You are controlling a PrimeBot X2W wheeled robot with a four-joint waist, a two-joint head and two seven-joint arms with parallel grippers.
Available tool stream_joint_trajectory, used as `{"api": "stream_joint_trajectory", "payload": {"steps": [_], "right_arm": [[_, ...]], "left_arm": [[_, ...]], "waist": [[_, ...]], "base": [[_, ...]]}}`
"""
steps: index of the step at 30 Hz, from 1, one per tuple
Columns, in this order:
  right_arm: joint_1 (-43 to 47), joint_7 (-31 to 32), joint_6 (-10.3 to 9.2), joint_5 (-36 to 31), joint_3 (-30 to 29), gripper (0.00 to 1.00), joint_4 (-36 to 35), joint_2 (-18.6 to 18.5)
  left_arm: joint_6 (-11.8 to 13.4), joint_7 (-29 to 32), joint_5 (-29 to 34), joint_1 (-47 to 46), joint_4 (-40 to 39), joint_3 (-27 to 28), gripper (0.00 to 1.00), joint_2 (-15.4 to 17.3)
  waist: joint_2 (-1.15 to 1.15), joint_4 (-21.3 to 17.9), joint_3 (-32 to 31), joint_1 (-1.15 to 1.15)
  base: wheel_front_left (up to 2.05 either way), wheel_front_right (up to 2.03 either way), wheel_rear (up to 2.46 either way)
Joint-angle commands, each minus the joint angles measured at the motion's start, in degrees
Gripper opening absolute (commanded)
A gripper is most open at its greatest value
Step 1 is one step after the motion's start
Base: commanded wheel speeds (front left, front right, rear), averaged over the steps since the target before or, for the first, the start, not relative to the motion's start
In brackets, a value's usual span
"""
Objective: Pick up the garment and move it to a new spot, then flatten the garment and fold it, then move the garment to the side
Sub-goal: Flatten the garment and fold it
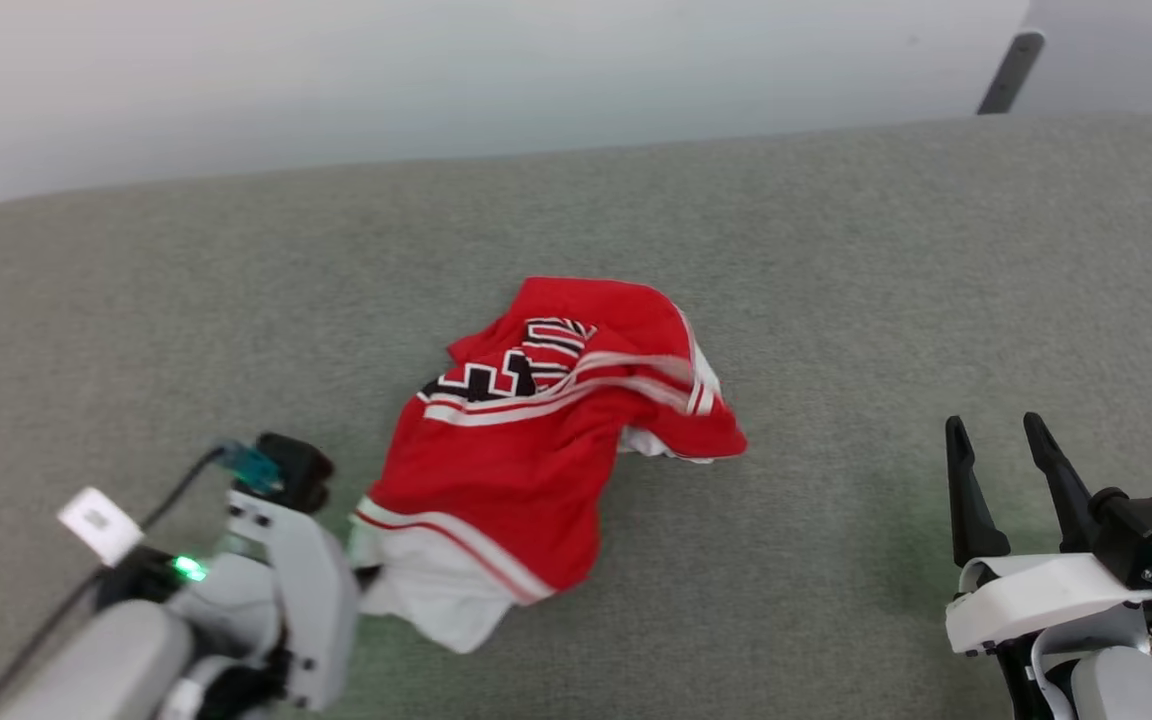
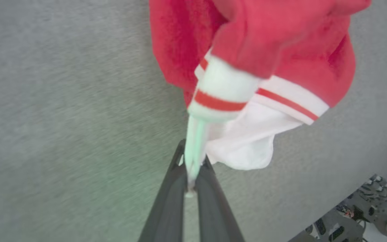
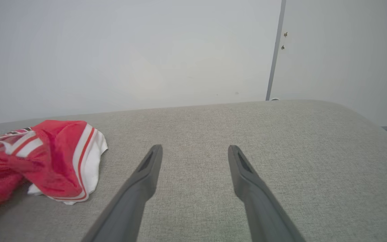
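Observation:
The garment (image 1: 516,440), a red jersey with white sleeves, stripe trim and black letters, lies crumpled in the middle of the grey surface. In the left wrist view my left gripper (image 2: 193,161) is shut on a white edge of the garment (image 2: 264,67), pinched thin between the two dark fingers. In the head view the left wrist sits at the garment's lower left, its fingers pinching the cloth's edge. My right gripper (image 1: 996,430) stands open at the lower right, well away from the garment (image 3: 42,158), with nothing between its fingers (image 3: 146,168).
A grey fabric-covered surface (image 1: 836,300) spreads widely around the garment. A pale wall (image 1: 436,70) runs behind its far edge, with a dark strip (image 1: 1011,70) at the upper right. Part of the robot's base (image 2: 358,215) shows in the left wrist view's lower right corner.

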Motion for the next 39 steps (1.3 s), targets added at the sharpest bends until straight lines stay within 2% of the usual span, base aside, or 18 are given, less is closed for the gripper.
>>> {"api": "stream_joint_trajectory", "payload": {"steps": [1,5,9,14,17,23,31,32,33,34,39], "right_arm": [[0.39,-0.21,0.03,-0.37,-0.06,1.0,0.09,-0.26],[0.64,-0.22,0.03,-0.54,0.48,1.0,0.35,-0.51],[0.83,-0.22,0.03,-0.52,0.92,1.0,0.54,-0.69],[0.59,0.02,0.03,-0.45,1.65,1.0,0.66,-1.05],[0.41,0.01,0.03,-0.24,2.25,1.0,0.67,-1.23],[-0.17,0.15,0.03,0.21,3.14,1.0,0.78,-1.56],[-0.98,0.5,0.03,0.41,4.08,1.0,1.35,-1.96],[-1.09,0.64,0.03,0.44,4.3,1.0,1.41,-2.09],[-1.16,0.63,0.03,0.48,4.4,1.0,1.45,-2.21],[-1.24,0.75,0.03,0.51,4.52,1.0,1.48,-2.32],[-0.92,1.67,0.03,0.98,5.29,1.0,1.26,-3.0]], "left_arm": [[-0.27,0.64,0.58,-0.48,-0.48,0.29,0.0,1.43],[-0.53,3.62,1.09,-1.19,-1.88,1.41,0.0,6.54],[-2.2,5.41,1.48,-2.62,-0.48,2.14,0.0,10.52],[-5.22,6.51,3.08,-4.99,4.29,1.63,0.0,14.0],[-6.29,6.13,4.42,-6.32,7.83,1.16,0.0,15.0],[-7.91,2.87,5.94,-7.91,15.08,-0.32,0.0,13.45],[-8.93,-1.4,6.42,-9.31,23.79,-2.6,0.0,8.94],[-8.97,-1.81,5.9,-9.62,24.43,-2.41,0.04,8.31],[-9.01,-2.04,5.86,-9.98,24.99,-2.4,0.43,7.9],[-9.07,-2.27,6.0,-10.31,25.43,-2.57,1.0,7.8],[-8.6,-2.08,4.98,-12.0,25.75,-2.03,1.0,6.73]], "waist": [[0.0,1.2,-0.83,0.0],[0.0,2.3,-1.55,0.0],[0.0,3.13,-1.97,0.0],[0.0,3.24,-2.01,0.0],[0.0,2.98,-1.76,0.0],[0.0,2.06,-0.95,0.0],[0.0,1.88,-0.39,0.0],[0.0,2.02,-0.46,0.0],[0.0,2.26,-0.56,0.0],[0.0,2.51,-0.69,0.0],[0.0,4.44,-1.74,0.0]], "base": [[0.0,0.0,0.0],[0.0,0.0,0.0],[0.0,0.0,0.0],[0.0,0.0,0.0],[0.0,0.0,0.0],[0.0,0.0,0.0],[0.0,0.0,0.0],[0.0,0.0,0.0],[0.0,0.0,0.0],[0.0,0.0,0.0],[0.0,0.0,0.0]]}}
